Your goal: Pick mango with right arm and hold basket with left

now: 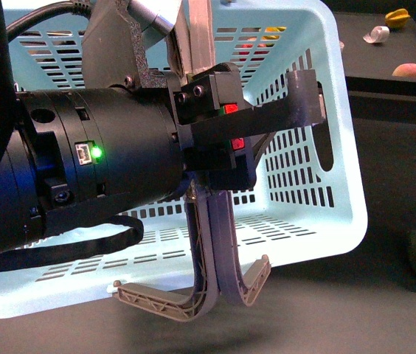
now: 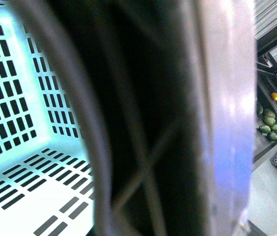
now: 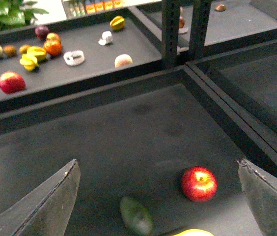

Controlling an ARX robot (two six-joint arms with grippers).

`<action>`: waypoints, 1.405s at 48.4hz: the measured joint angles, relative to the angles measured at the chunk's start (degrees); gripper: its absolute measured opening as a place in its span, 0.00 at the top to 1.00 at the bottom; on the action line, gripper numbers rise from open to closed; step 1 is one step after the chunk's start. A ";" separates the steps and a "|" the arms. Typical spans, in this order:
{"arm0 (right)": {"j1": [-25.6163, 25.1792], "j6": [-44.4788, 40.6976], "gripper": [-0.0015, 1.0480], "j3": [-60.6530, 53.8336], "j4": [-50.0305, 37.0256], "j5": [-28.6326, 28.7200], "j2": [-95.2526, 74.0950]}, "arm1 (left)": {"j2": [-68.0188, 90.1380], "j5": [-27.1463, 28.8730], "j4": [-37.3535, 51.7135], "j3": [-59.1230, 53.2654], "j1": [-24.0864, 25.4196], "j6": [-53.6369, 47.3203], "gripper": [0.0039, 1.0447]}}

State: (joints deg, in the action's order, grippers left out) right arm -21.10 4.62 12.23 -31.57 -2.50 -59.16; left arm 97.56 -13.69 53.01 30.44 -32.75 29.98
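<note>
Plainly, the right gripper (image 3: 157,162) stood wide apart; the smooth yellow oblong mango (image 3: 193,232) lay between its fingers, nearer the wrist, beside a red apple (image 3: 199,183). The left gripper (image 1: 226,140) clamped the light-blue slotted plastic basket (image 1: 341,147) by its grey-brown handle (image 1: 219,251).

Bench (image 3: 128,128) ahead of right gripper (image 3: 157,162): dark surface, occupied between the wide-spread fingers.
Obstacles between the fingers: red apple (image 3: 199,183), dark green fruit (image 3: 136,215) and mango (image 3: 193,232), the last mostly cut off.
Divider rims (image 3: 104,96): raised, bounding the bench at back and side.
Posts (image 3: 170,29): two uprights at the far corner.
Basket (image 1: 319,184): tilted, inside bare; mouth barred by left arm (image 1: 82,162) and left gripper (image 1: 226,129), clamped on a handle (image 1: 289,110).
Second handle (image 1: 193,302): hung below the basket.
</note>
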 joint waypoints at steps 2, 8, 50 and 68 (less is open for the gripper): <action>-1.73 -1.75 0.08 1.20 -1.92 1.20 -4.55 | 0.00 0.04 0.00 0.00 0.00 0.02 0.85; -6.75 -11.30 0.08 5.57 -6.40 6.47 -19.98 | 0.02 0.17 0.00 0.00 0.02 -0.04 0.85; -19.06 -67.69 0.08 35.21 10.99 11.13 -77.90 | 0.04 0.11 0.00 0.00 0.02 0.02 0.85; -17.11 -68.87 0.08 44.39 12.02 8.66 -87.12 | 0.04 0.13 0.00 0.00 0.02 -0.02 0.85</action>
State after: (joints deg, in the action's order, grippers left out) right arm -38.22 -64.25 56.62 -19.55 6.15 -146.28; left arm 97.60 -13.56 53.01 30.44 -32.73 29.95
